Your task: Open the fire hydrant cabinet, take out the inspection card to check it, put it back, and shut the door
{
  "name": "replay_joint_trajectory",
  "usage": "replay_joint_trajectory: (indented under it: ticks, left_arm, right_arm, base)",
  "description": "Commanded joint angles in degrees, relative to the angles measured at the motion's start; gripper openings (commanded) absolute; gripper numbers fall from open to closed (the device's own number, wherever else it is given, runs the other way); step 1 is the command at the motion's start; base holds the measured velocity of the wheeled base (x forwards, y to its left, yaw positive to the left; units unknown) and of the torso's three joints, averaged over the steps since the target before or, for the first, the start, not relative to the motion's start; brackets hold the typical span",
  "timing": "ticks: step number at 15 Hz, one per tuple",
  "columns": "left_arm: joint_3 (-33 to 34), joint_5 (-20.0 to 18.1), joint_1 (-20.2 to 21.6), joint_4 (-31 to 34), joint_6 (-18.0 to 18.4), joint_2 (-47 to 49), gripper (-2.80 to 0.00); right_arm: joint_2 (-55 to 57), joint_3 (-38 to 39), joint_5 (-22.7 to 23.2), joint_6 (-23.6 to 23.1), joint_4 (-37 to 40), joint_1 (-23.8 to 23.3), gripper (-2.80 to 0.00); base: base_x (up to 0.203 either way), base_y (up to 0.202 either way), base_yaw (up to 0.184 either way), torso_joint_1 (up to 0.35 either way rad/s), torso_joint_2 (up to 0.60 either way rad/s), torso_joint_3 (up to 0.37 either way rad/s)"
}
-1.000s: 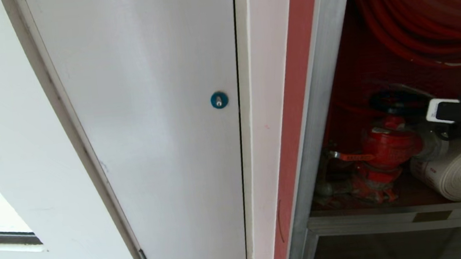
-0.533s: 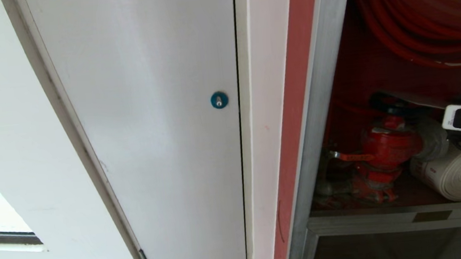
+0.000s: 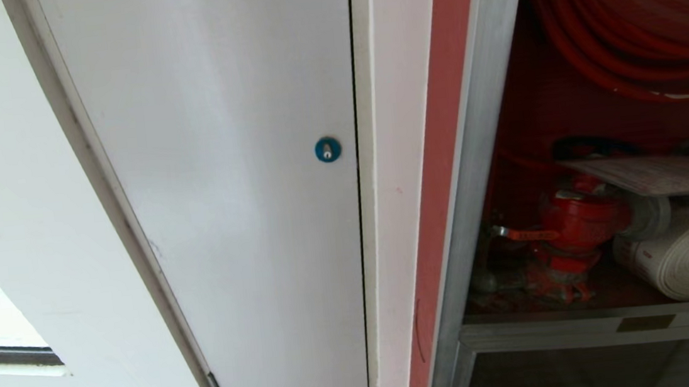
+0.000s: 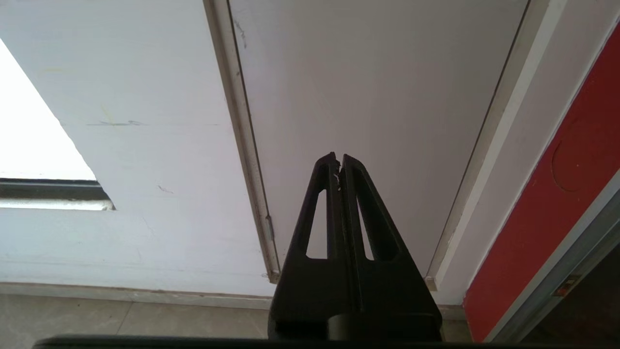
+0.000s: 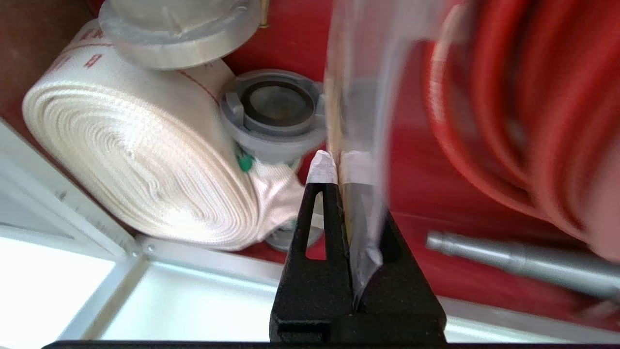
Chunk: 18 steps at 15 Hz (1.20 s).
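Inside the fire hydrant cabinet (image 3: 488, 110), right hand (image 5: 337, 167) pinches the inspection card (image 3: 652, 173).

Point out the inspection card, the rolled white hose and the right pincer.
inspection card (image 3: 655, 174), head view, flat top face.
rolled white hose (image 5: 140, 160), right wrist view, coiled side.
right pincer (image 5: 334, 167), right wrist view, between fingertips.

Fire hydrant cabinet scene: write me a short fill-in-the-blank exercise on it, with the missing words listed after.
1. The right gripper is shut on the inspection ____.
2. In the head view the inspection card is above the rolled white ____.
3. The round lock on the white door is ____ in colour.
4. The left gripper is shut and holds ____.

Missing words: card; hose; blue; nothing
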Motion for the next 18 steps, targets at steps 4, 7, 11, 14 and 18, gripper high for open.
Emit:
replay_joint_trajectory:
  ticks: [4,7,11,14,18]
  left_arm:
    - [0.37,0.0,0.01,-0.04,-0.04,0.04,-2.8]
    - [0.35,0.0,0.01,-0.04,-0.02,0.04,-2.8]
    - [0.35,0.0,0.01,-0.04,0.04,0.04,-2.8]
    - [0.35,0.0,0.01,-0.04,0.04,0.04,-2.8]
    - [0.4,0.0,0.01,-0.04,0.0,0.04,-2.8]
  right_arm:
    - [-16.04,0.77,3.31,-0.89,10.85,0.06,-2.8]
    - [-23.03,-0.41,5.34,0.18,19.73,0.06,-2.8]
    - [-26.12,-6.95,16.15,10.38,31.92,0.31,-2.8]
    - [-24.47,-16.07,19.8,18.48,46.23,0.38,-2.8]
    - [-17.56,-25.88,34.19,27.89,63.73,0.41,-2.8]
  base:
    - [0.0,0.0,0.0,0.0,0.0,0.0]
    - [0.0,0.0,0.0,0.0,0.0,0.0]
    - [0.0,0.0,0.0,0.0,0.0,0.0]
    - [0.0,0.0,0.0,0.0,0.0,0.0]
    - [0.0,0.0,0.0,0.0,0.0,0.0]
